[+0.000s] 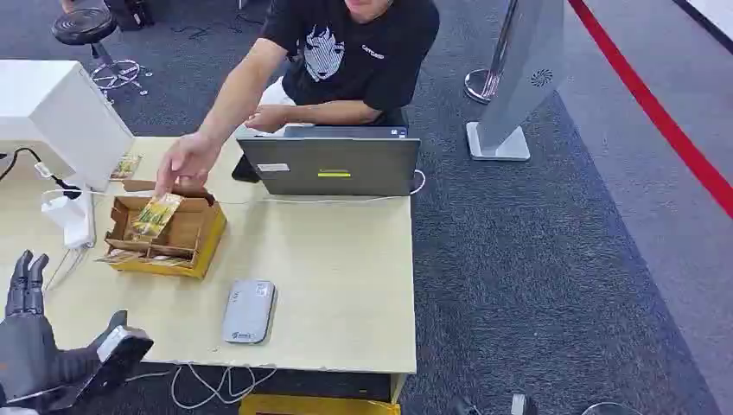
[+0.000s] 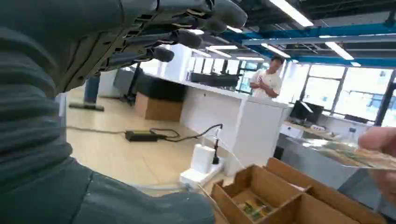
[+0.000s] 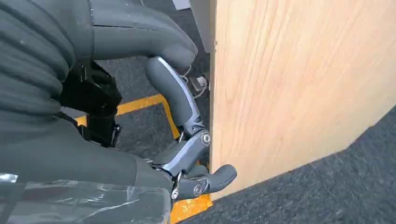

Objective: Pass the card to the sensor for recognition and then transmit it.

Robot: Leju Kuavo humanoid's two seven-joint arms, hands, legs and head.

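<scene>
Left hand (image 1: 26,281), nearest the camera, raised beside the tabletop (image 1: 328,285) edge, fingers spread and straight, holding nothing. Right hand (image 3: 187,149) hangs beside the tabletop's wooden side panel, fingers loosely curled, empty. A person's hand (image 1: 183,164) holds the card (image 1: 156,216) over the cardboard box (image 1: 168,238), well behind the grey sensor (image 1: 249,311). Step, as judged: awaiting the card; next, grasp it and carry it rightward to the sensor.
</scene>
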